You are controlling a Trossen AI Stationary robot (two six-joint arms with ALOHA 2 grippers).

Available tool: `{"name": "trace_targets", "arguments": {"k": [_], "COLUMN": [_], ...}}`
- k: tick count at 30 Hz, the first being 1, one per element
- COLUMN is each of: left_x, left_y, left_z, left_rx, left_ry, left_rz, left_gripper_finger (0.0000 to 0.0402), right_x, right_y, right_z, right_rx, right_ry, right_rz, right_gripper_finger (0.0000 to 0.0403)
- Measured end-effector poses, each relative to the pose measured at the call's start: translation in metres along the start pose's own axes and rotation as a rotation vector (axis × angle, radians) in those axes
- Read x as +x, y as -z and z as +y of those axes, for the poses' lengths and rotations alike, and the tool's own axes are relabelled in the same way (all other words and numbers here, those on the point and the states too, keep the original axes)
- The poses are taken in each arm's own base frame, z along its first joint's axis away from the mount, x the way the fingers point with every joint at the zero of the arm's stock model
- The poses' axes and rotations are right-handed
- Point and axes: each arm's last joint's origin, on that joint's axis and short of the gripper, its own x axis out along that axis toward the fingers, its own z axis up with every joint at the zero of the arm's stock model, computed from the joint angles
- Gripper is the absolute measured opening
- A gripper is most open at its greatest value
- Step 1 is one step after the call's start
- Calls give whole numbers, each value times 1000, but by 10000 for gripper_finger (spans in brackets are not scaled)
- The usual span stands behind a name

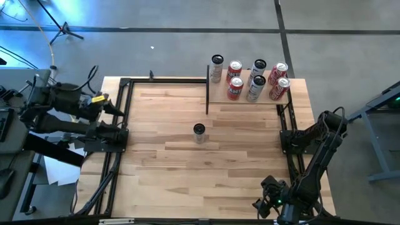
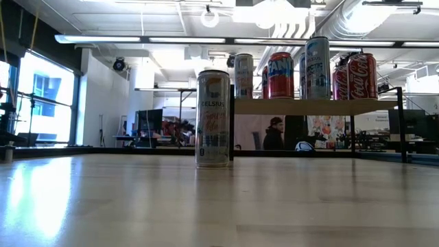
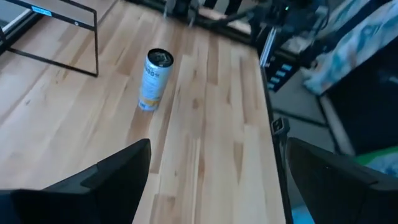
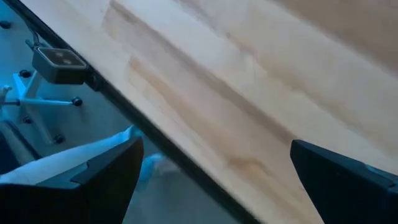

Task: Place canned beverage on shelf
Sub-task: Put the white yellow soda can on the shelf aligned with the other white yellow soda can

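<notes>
The can (image 1: 199, 132) stands upright mid-table, just near of the shelf (image 1: 250, 97), which already holds seven cans. The left gripper (image 1: 116, 107), fingers apart and empty, should approach level and grasp mid-body. The right gripper (image 1: 265, 199) waits parted at the near-right corner.

I see open tabletop (image 1: 175, 162) all around the lone can (image 1: 199, 132); the far-right shelf (image 1: 219, 95) is crowded with cans (image 1: 255, 80), its left end taken.

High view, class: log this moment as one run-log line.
can: upright mid-table, untouched | shelf: seven cans | left gripper: open, left edge | right gripper: open, near-right corner
</notes>
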Motion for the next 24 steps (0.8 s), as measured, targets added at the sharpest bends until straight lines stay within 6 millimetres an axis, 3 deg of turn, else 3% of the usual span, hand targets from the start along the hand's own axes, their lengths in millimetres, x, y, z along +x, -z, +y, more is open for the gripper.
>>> {"name": "trace_targets", "arguments": {"k": [8, 11, 14, 19, 24], "left_x": [5, 10, 15, 24, 34], "left_y": [60, 76, 90, 105, 115], "left_z": [21, 28, 33, 39, 44], "left_rx": [-19, -28, -60, -105, -120], "left_ry": [43, 51, 59, 63, 44], "left_rz": [-122, -145, -158, -155, -143], "left_gripper_finger": [349, 349, 349, 349, 349], "right_x": [4, 7, 10, 14, 20], "right_y": [-16, -23, -30, -49, -72], "right_z": [5, 13, 20, 27, 34], "right_rx": [-53, 111, 290, 250, 358], "right_ry": [-33, -90, -136, -183, -219], "right_rz": [-147, -173, -168, -303, -408], "right_gripper_finger": [394, 394, 394, 394, 394]}}
